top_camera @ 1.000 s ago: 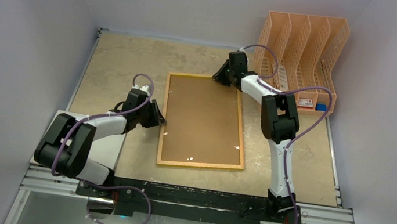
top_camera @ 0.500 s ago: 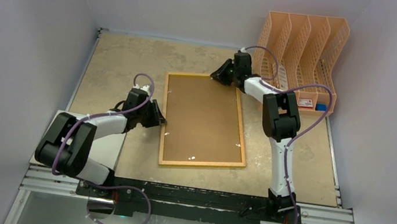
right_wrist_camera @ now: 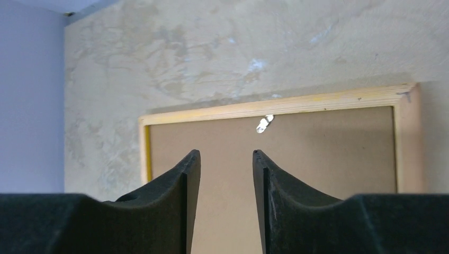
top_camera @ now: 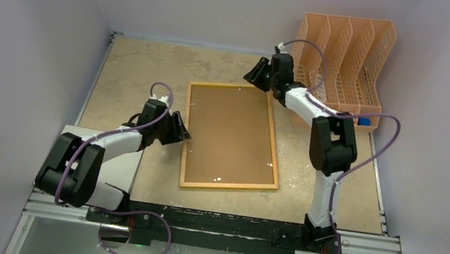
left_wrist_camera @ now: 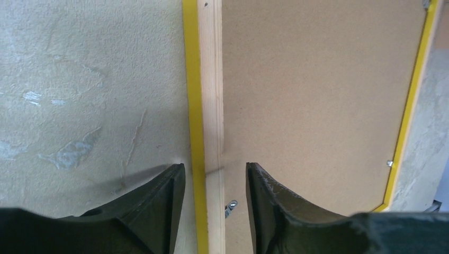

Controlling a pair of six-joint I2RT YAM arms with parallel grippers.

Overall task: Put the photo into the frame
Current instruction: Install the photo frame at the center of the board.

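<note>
The frame (top_camera: 230, 185) lies face down in the middle of the table, its light wood back up and yellow edges showing. A brown backing board (top_camera: 229, 134) fills it. The photo is hidden. My left gripper (top_camera: 185, 136) is at the frame's left rail. In the left wrist view that gripper (left_wrist_camera: 214, 168) is open, and its fingers straddle the rail (left_wrist_camera: 209, 79) with a gap on each side. My right gripper (top_camera: 252, 78) hovers at the frame's far edge. In the right wrist view it (right_wrist_camera: 226, 153) is open over the board (right_wrist_camera: 317, 148) with nothing between its fingers.
A peach file rack (top_camera: 342, 57) stands at the back right, close behind the right arm. A grey-white flat panel (top_camera: 132, 166) lies at the near left under the left arm. Small metal tabs (left_wrist_camera: 231, 205) (right_wrist_camera: 264, 124) sit on the frame's inner edge.
Both grippers have opened and let go of the frame's rails. The right gripper has lifted above the far edge. The frame shifted slightly.
</note>
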